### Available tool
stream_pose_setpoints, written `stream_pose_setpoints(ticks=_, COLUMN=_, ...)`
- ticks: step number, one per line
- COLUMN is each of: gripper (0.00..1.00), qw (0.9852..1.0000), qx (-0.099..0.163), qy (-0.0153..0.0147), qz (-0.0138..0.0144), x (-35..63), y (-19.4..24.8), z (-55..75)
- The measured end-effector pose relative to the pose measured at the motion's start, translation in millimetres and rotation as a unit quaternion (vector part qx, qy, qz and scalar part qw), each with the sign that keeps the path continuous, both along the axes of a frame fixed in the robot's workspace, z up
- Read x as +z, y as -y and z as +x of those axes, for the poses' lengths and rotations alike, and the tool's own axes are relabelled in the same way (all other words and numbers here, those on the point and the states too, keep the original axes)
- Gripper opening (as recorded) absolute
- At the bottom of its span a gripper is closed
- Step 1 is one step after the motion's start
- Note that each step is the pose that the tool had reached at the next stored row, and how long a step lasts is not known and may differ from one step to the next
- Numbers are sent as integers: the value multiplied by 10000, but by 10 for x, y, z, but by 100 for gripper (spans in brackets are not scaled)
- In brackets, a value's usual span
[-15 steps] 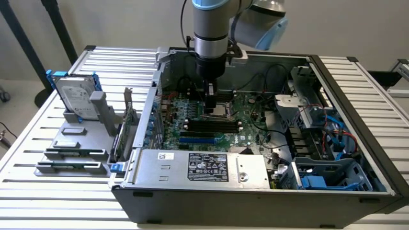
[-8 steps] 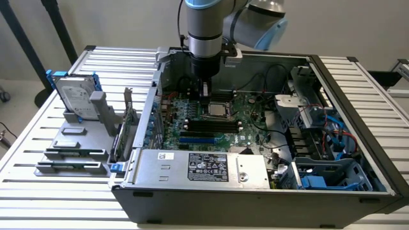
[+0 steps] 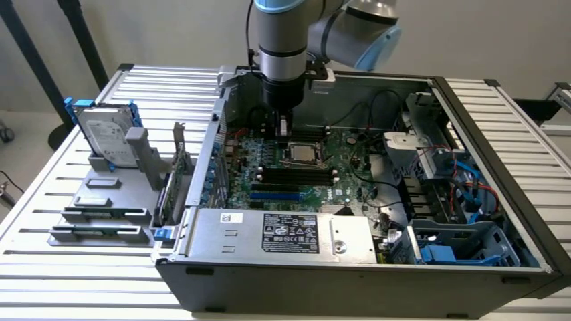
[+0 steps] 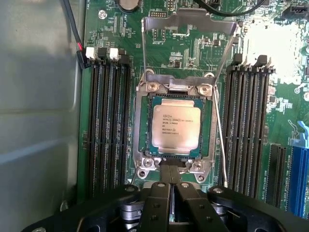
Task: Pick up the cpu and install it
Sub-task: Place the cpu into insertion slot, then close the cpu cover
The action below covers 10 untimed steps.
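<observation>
The cpu (image 4: 176, 126), a flat square chip with a silver top and printed text, lies in the socket frame (image 4: 143, 125) on the green motherboard; it also shows in the exterior view (image 3: 301, 153). My gripper (image 4: 170, 175) is shut, its two black fingers pressed together with nothing between them. The fingertips hover at the socket's edge beside the cpu. In the exterior view the gripper (image 3: 283, 131) hangs straight down inside the open computer case, just left of the socket.
The socket's load plate (image 4: 188, 19) stands open, and a thin wire lever (image 4: 221, 140) runs beside the frame. Black memory slots (image 4: 108, 125) flank the socket. Outside the case wall (image 3: 214, 134), a grey stand (image 3: 107, 207) holds a hard drive (image 3: 105, 134) and memory sticks.
</observation>
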State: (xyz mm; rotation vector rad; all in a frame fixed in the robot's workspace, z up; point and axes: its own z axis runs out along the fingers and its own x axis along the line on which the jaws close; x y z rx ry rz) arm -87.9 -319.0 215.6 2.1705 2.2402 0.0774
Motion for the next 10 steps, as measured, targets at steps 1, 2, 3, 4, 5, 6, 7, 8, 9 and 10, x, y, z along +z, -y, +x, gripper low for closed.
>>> stream_pose_setpoints(ticks=1, gripper=11, qw=10000, qx=0, qy=0, qz=0, x=0, y=0, z=-12)
stream_pose_setpoints(ticks=2, gripper=11, qw=10000, qx=0, qy=0, qz=0, x=0, y=0, z=-17)
stream_pose_setpoints(ticks=3, gripper=11, qw=10000, qx=0, qy=0, qz=0, x=0, y=0, z=-16)
stream_pose_setpoints(ticks=4, gripper=11, qw=10000, qx=0, qy=0, qz=0, x=0, y=1, z=-17)
stream_pose_setpoints(ticks=5, gripper=11, qw=10000, qx=0, qy=0, qz=0, x=0, y=0, z=-17)
stream_pose_setpoints(ticks=6, gripper=11, qw=10000, qx=0, qy=0, qz=0, x=0, y=1, z=-17)
stream_pose_setpoints(ticks=7, gripper=11, qw=10000, qx=0, qy=0, qz=0, x=0, y=1, z=-17)
stream_pose_setpoints(ticks=8, gripper=11, qw=10000, qx=0, qy=0, qz=0, x=0, y=1, z=-17)
stream_pose_setpoints(ticks=9, gripper=11, qw=10000, qx=0, qy=0, qz=0, x=0, y=1, z=-17)
stream_pose_setpoints(ticks=10, gripper=11, qw=10000, qx=0, qy=0, qz=0, x=0, y=0, z=-17)
